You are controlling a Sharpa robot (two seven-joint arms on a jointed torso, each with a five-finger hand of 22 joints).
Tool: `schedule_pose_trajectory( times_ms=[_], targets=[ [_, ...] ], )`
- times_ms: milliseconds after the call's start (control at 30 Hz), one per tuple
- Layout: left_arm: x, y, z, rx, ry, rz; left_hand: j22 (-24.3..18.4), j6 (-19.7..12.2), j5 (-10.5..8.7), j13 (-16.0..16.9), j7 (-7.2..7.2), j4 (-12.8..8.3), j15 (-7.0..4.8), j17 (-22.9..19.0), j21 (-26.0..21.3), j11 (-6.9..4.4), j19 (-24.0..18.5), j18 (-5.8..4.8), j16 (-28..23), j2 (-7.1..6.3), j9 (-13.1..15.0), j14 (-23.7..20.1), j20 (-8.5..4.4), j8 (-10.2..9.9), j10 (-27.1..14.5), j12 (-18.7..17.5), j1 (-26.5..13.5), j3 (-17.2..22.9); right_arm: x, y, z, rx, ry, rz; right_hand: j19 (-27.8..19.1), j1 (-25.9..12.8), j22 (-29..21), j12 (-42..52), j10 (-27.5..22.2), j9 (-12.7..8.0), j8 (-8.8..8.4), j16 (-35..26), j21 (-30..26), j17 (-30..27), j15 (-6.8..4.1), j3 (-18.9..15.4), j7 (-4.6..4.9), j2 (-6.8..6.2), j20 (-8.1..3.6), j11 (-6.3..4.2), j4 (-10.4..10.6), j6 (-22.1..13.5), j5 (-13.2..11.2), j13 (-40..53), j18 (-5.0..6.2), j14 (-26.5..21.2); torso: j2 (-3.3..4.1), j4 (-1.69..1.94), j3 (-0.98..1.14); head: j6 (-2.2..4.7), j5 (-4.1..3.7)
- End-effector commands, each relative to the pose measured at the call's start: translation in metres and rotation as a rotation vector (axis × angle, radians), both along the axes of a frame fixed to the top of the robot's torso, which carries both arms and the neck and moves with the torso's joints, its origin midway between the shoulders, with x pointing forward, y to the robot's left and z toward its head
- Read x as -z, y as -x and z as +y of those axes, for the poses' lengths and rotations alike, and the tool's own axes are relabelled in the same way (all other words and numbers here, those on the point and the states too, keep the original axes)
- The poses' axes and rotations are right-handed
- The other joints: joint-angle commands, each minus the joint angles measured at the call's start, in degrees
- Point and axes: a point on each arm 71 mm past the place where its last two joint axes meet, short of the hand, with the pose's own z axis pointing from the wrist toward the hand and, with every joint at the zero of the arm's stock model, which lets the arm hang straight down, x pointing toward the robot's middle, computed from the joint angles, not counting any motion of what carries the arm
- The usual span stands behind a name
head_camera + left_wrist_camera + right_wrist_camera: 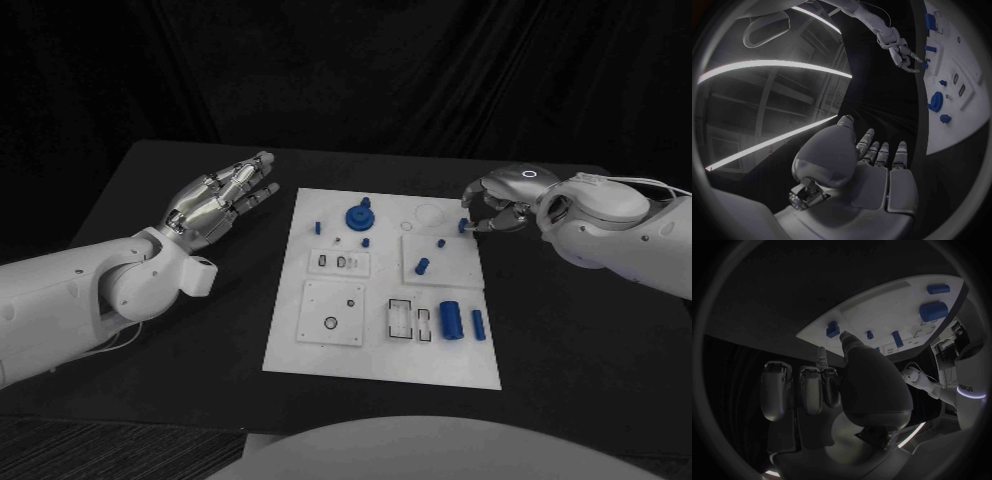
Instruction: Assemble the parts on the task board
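Left hand point(219, 201): hovers over the black bench point(173, 380), well left of the task board, fingers point(881, 152) stretched out and apart, holding nothing.
Task board point(378, 360): white plate lying flat in the middle of the bench, long side running away from the robot.
Board, far end: large blue knob-shaped part point(359, 216) stands upright, with small blue pieces just beside it.
Board, middle: small blue peg point(423, 266) stands tilted on a square inset.
Board, near end: two blue cylinders point(451, 320) lie side by side next to rectangular slots.
Right hand point(498, 208): at the board's far right edge, fingers point(476, 205) curled in narrow above a small blue part point(463, 226) on the board's surface.
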Motion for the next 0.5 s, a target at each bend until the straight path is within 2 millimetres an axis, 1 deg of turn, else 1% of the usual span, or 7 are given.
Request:
schedule_pose_trajectory(
  times_ms=[33, 200, 267, 367, 467, 500],
  targets=[
    [-0.001, 0.0005, -0.0012, 0.011, 0.015, -0.006, 0.1, -0.1, 0.29, 0.1, 0.0, -0.1, 0.54, -0.1, -0.1, 0.28, 0.1, 1.09, -0.2, -0.05, 0.1, 0.0, 0.46, 0.2, 0.0, 0.1, 0.6, 0.3, 0.0022, 0.0003, -0.0016, 0.019, 0.007, 0.008, 3.2, 0.1, 13.3, 0.1, 5.9, 0.1, 0.42, 0.1, 0.0, 15.1, 0.58, -0.2, -0.01, -0.57, 0.29, 0.45, 0.0, 0.4, -0.6, 15.1, -0.85, 6.0, 0.01, -0.06, -0.03, 0.01, 0.02],
    [-0.001, 0.0004, -0.0009, 0.011, 0.015, -0.006, 0.1, -0.1, 0.29, 0.1, 0.0, -0.1, 0.54, -0.1, -0.1, 0.28, 0.1, 1.09, -0.2, -0.05, 0.1, 0.0, 0.46, 0.2, 0.0, 0.1, 0.6, 0.3, 0.0038, 0.0005, -0.0013, 0.022, 0.01, 0.014, 3.2, 0.1, 13.2, 0.1, 5.9, 0.2, 0.57, 0.1, -0.1, 15.1, 0.58, -0.3, -0.01, -0.63, 0.29, 0.45, 0.1, 0.4, -0.8, 15.1, -0.83, 6.0, 0.02, -0.1, 0.0, -0.08, -0.03],
    [-0.001, 0.0004, -0.0009, 0.011, 0.015, -0.005, 0.1, -0.1, 0.29, 0.1, 0.0, -0.1, 0.54, -0.1, -0.1, 0.28, 0.1, 1.09, -0.2, -0.05, 0.1, 0.0, 0.46, 0.2, 0.0, 0.1, 0.6, 0.3, 0.0049, 0.0005, -0.0011, 0.024, 0.012, 0.018, 3.2, 0.1, 13.2, 0.1, 5.9, 0.2, 0.63, 0.1, -0.1, 15.1, 0.57, -0.3, 0.0, -0.65, 0.3, 0.45, 0.1, 0.4, -0.8, 15.1, -0.83, 6.0, 0.01, -0.07, 0.03, -0.15, -0.02],
    [-0.0009, 0.0005, -0.0008, 0.011, 0.015, -0.005, 0.1, -0.1, 0.29, 0.1, 0.0, -0.1, 0.54, -0.1, -0.1, 0.28, 0.1, 1.09, -0.2, -0.05, 0.1, 0.0, 0.46, 0.2, 0.0, 0.1, 0.6, 0.3, 0.0068, 0.0005, -0.0009, 0.028, 0.015, 0.024, 3.2, 0.2, 13.2, 0.1, 5.9, 0.3, 0.92, 0.1, -0.2, 15.1, 0.58, -0.2, 0.0, -0.56, 0.29, 0.45, 0.0, 0.6, -0.8, 15.1, -0.8, 6.0, -0.02, -0.05, 0.03, -0.16, -0.04],
    [-0.0009, 0.0007, -0.0007, 0.011, 0.015, -0.004, 0.1, -0.1, 0.29, 0.1, 0.0, -0.1, 0.54, -0.1, -0.1, 0.28, 0.1, 1.09, -0.2, -0.05, 0.1, 0.0, 0.46, 0.2, 0.0, 0.1, 0.6, 0.3, 0.0084, 0.0008, -0.0008, 0.029, 0.016, 0.028, 3.1, 0.5, 13.2, 0.1, 5.9, 0.7, 1.56, 0.1, -0.3, 15.1, 0.61, -0.1, 0.01, -0.38, 0.3, 0.44, 0.0, 0.8, -0.1, 15.1, -0.79, 6.0, -0.04, 0.0, 0.02, -0.13, -0.08],
    [-0.0009, 0.0007, -0.0006, 0.011, 0.015, -0.004, 0.1, -0.1, 0.29, 0.1, 0.0, -0.1, 0.54, -0.1, -0.1, 0.28, 0.1, 1.09, -0.2, -0.05, 0.1, 0.0, 0.46, 0.2, 0.0, 0.1, 0.6, 0.3, 0.0089, 0.0008, -0.0008, 0.029, 0.016, 0.029, 3.1, 0.7, 13.2, 0.1, 5.9, 0.9, 1.97, 0.1, -0.3, 15.1, 0.61, 0.0, 0.02, -0.32, 0.31, 0.44, 0.0, 0.8, 0.5, 15.1, -0.78, 6.0, -0.05, 0.0, 0.01, -0.13, -0.06]
  ],
)
